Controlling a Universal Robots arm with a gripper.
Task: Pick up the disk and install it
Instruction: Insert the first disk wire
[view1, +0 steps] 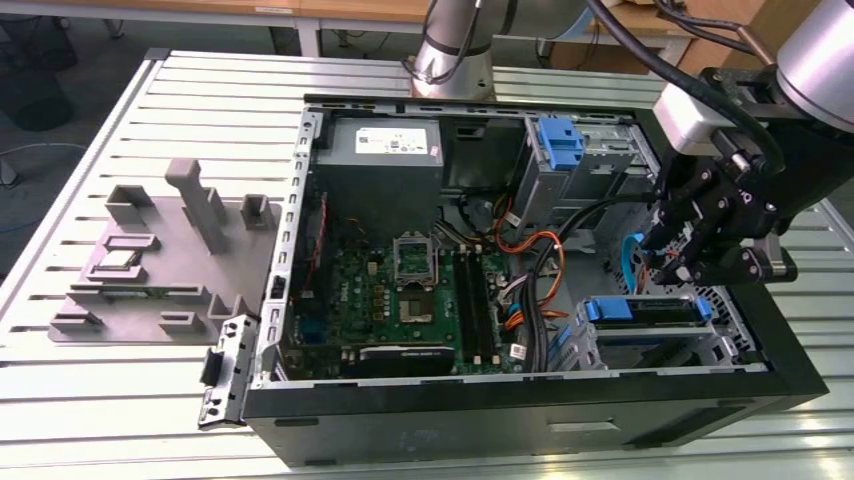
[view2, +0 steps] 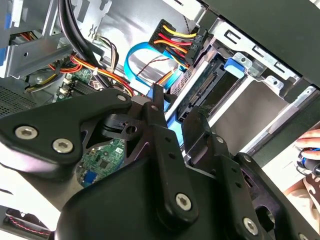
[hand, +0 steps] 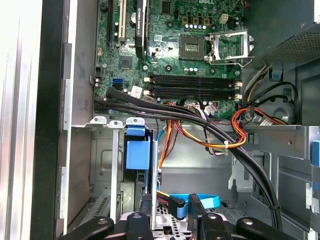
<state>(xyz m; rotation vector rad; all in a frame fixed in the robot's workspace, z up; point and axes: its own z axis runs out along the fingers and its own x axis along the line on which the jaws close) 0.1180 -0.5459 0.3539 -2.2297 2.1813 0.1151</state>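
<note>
Inside the open computer case (view1: 534, 400), lower bay: disk (view1: 646, 311), seated, blue-framed. Gripper (view2: 172, 112) hovered beside it, jaws parted, empty. Likely rigid, fairly heavy, fragile; grasp by frame edges.

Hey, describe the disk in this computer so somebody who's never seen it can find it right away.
Start at the open black computer case. At its corner on the exterior view's right, below the gripper, the disk sits in a metal bay. Unlike the bare blue bracket farther back, its blue carrier holds a drive.
</note>
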